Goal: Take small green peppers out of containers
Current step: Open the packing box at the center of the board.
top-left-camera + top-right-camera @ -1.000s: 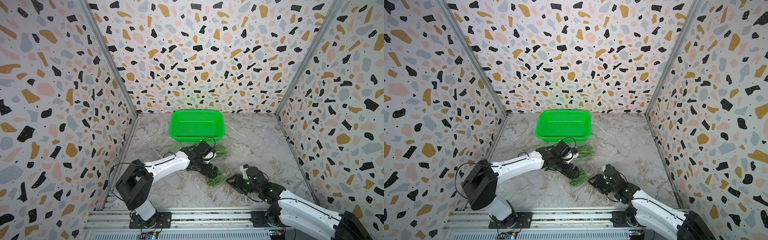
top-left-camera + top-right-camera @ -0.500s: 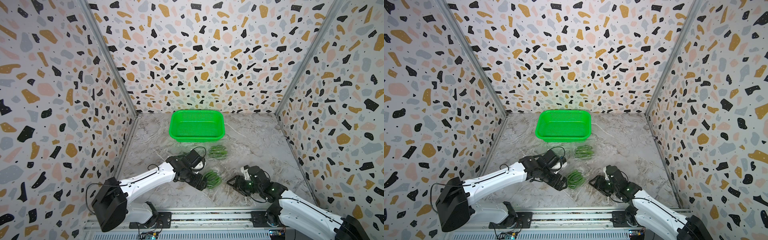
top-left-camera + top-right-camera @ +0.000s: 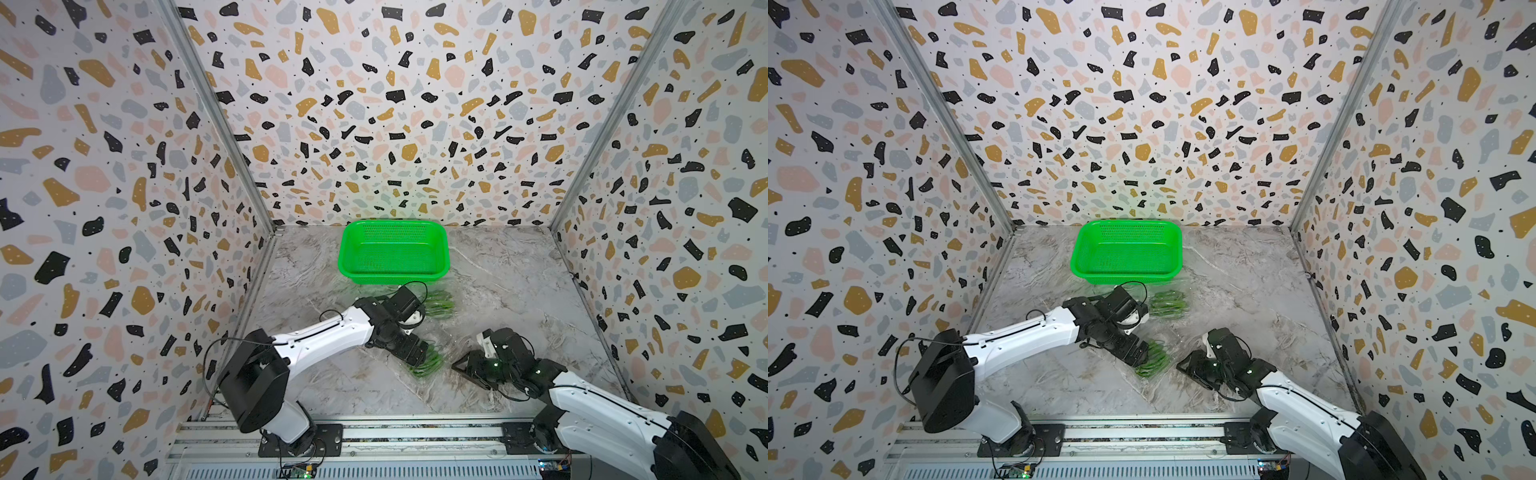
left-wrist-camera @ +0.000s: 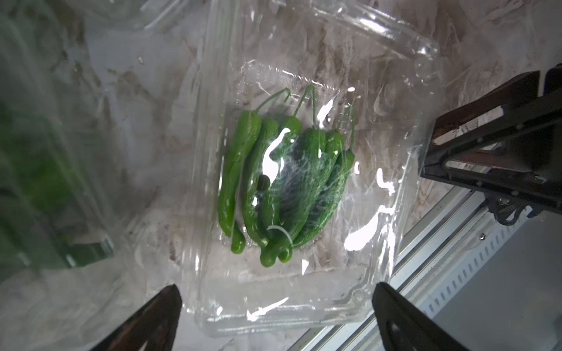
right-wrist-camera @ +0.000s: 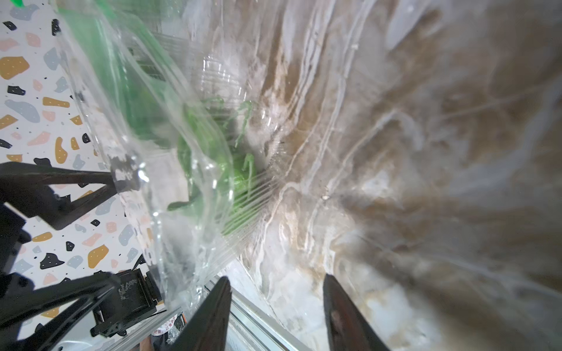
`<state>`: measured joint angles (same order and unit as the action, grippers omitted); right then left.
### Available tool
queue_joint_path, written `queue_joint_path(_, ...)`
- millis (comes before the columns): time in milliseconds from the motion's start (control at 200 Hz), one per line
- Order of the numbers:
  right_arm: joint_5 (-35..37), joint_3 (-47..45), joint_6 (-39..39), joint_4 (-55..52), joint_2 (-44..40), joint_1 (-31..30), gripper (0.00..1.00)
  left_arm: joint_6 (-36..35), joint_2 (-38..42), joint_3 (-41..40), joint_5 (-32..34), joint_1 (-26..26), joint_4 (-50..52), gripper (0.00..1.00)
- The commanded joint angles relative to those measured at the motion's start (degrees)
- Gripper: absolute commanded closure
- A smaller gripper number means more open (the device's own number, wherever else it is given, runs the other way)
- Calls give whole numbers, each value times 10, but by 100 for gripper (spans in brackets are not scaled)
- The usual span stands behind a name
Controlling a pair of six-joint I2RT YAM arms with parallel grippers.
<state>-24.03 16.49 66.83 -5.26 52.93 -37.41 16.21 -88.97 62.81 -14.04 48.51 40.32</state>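
Peppers [image 4: 273, 182] lie bunched in a clear pack [image 4: 304, 307] on the marble table [image 3: 498, 291], straight ahead of your left gripper [image 4: 275, 287]. Its jaws stand wide apart and grip nothing. In the left wrist view the two fingertips [image 4: 170, 291] sit at the near edge of the pack, one on each side. The bunch lies beyond them, roughly centred in the gap, stems pointing away. In both top views the same gripper [image 3: 422, 353] hovers just over that bunch [image 3: 428, 363] near the front of the table.

Your right gripper [image 3: 459, 368] sits low, just beside the pack on its right. Its jaws are parted, and in the right wrist view only bare table shows between the fingers [image 5: 337, 304]. Crinkled film passes close outside one finger; you cannot tell whether it touches.

A second bunch [image 3: 438, 303] lies in its own clear wrap farther back, just in front of the green basket [image 3: 394, 277], beside the left wrist.
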Motion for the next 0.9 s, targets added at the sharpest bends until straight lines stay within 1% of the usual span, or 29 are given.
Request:
queue_joint_path(0, -2, 22, -10, 4, 1, 6, 49, -28, -25, 24, 6, 1, -10, 1)
queue_joint_path(120, -4, 20, -8, 10, -1, 14, 49, -29, -47, 35, 2, 1, -20, 1)
queue_joint_path(330, -1, 19, -8, 23, 11, 23, 50, -17, -64, 48, -13, 1, -35, 0)
queue_joint_path(521, -1, 24, -13, 36, 34, 24, 51, -10, -66, 50, -20, 1, -39, 0)
queue_joint_path(891, -13, 44, -23, 73, 49, 23, 50, 4, -63, 38, -34, 2, -53, 0)
